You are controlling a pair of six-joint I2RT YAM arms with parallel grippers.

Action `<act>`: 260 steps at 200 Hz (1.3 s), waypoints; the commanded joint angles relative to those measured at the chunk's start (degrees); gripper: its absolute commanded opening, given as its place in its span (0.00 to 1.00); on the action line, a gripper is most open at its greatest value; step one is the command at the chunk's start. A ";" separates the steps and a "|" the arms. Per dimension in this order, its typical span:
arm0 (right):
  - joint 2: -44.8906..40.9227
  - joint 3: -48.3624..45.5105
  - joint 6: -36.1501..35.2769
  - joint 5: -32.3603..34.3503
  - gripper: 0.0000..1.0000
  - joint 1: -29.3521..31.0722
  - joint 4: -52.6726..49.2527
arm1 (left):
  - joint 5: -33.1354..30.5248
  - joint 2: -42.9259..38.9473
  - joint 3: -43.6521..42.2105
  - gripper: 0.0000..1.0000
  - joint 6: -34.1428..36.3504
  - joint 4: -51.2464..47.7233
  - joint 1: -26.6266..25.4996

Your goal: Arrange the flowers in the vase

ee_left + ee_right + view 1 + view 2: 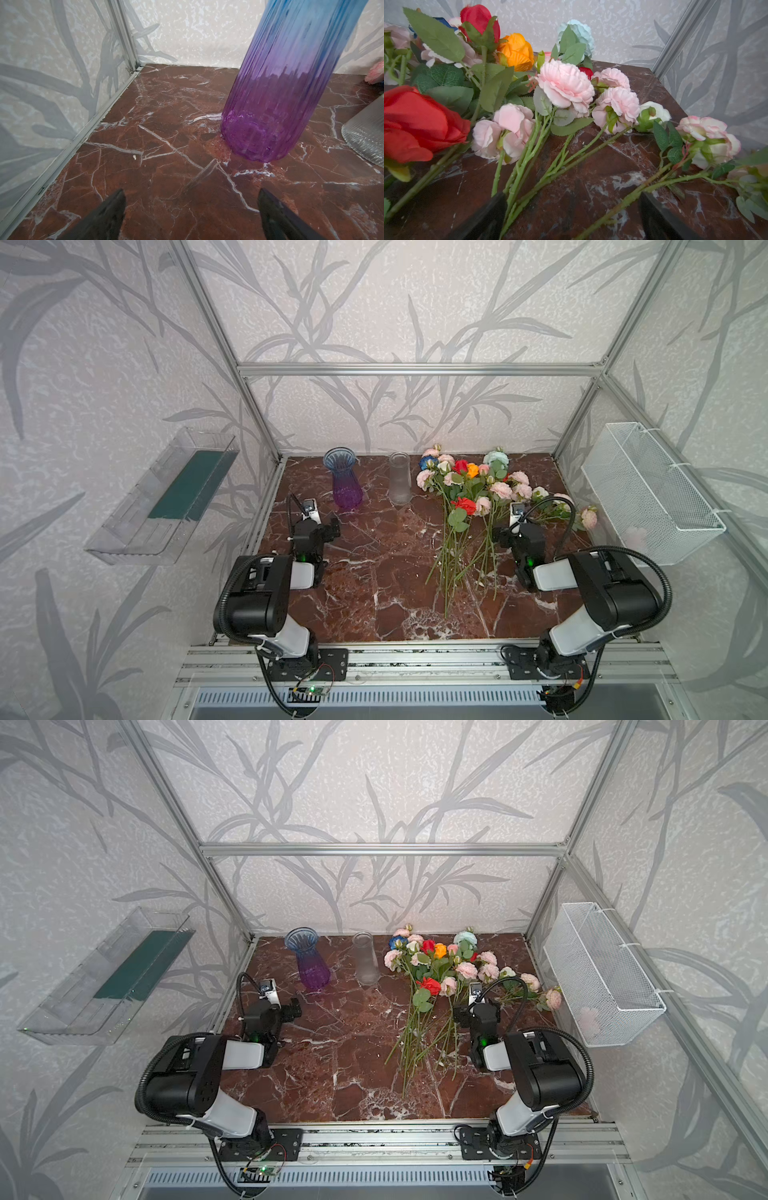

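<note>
Right gripper (pixel 573 194) seemingly over mostly-pink flowers (pixel 564 85)

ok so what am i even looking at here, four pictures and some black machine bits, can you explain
This is a two-armed robot working at a marble-patterned table. Two pictures look down on the whole scene from above; they are nearly identical because they come from a paired camera. The other two come from a camera on each arm's wrist.

Two empty vases stand on the table: a blue-to-purple vase and a clear vase. Beside them lies a pile of artificial flowers.

The left end effector is open near the purple base of the coloured vase and holds nothing. The right end effector is open around some flower stems and has not closed on them yet.
</note>
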 commanded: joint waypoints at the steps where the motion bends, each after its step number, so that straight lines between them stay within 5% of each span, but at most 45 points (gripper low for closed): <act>1: -1.33 0.70 0.29 -0.04 0.99 -0.15 0.65 | 0.46 0.20 0.00 0.99 -0.06 0.22 0.39; 237: -1.30 0.71 0.31 0.14 0.99 0.03 0.65 | 0.73 0.20 -0.01 0.99 0.24 0.37 0.28; 260: -1.91 0.77 -0.54 6.99 0.99 2.59 0.47 | -0.51 -3.26 0.03 0.99 0.16 -1.95 -0.06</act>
